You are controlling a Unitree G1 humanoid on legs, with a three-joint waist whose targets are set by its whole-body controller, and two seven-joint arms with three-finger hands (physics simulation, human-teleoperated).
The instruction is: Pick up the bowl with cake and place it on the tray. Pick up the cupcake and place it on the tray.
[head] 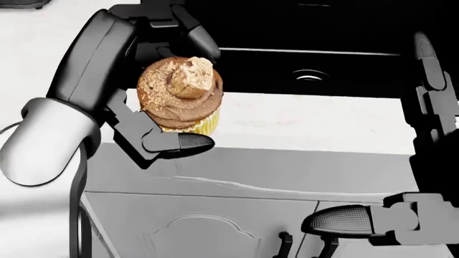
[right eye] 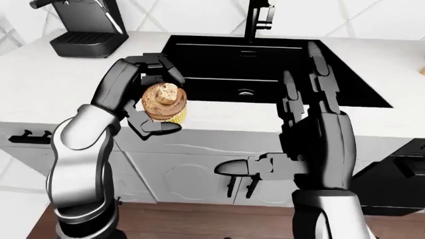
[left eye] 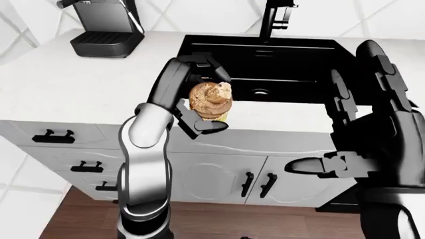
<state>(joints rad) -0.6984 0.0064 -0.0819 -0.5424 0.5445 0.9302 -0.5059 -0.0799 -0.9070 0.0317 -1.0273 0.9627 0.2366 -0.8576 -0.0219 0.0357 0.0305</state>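
Note:
My left hand (head: 168,88) is shut on the cupcake (head: 178,94), which has brown frosting, a biscuit piece on top and a yellow paper case. I hold it in the air over the white counter edge, in front of the left part of the black sink (left eye: 265,67). It also shows in the left-eye view (left eye: 211,100) and the right-eye view (right eye: 164,102). My right hand (right eye: 279,134) is open and empty, raised upright at the right with its thumb (head: 337,219) pointing left below counter height. No bowl with cake and no tray is in view.
A black coffee machine (left eye: 106,27) stands on the white counter (left eye: 79,84) at top left. A black tap (left eye: 277,17) rises behind the sink. White cabinets with black handles (left eye: 255,184) sit below the counter, over a wooden floor.

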